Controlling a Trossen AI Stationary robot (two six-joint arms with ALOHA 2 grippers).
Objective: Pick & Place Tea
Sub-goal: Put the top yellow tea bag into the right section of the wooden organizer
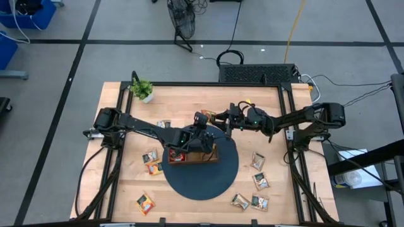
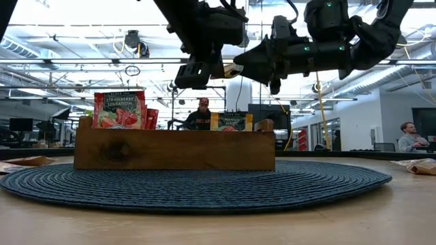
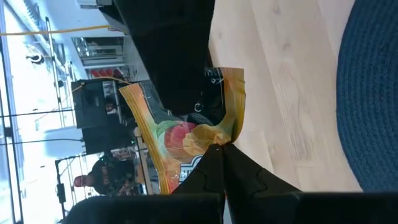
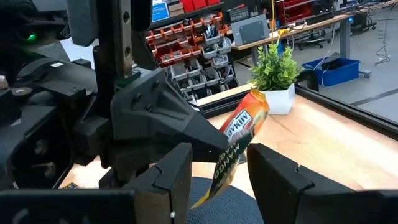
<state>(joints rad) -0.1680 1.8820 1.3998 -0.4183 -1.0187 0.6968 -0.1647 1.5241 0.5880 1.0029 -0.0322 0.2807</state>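
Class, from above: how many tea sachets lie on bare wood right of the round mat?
4: one sachet beside the mat, a second sachet just beneath it, a third sachet and fourth sachet side by side lower still. The right arm may hide others.

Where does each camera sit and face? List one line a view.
High: overhead, straight down on the table; both arms show.
Low: table height, facing the wooden tray; arms hang above.
Left wrist: on the left arm, past the left claw pinching the orange sachet.
Right wrist: on the right arm, past the open right claw toward the plant.
Shared: both wrist views show that sachet.
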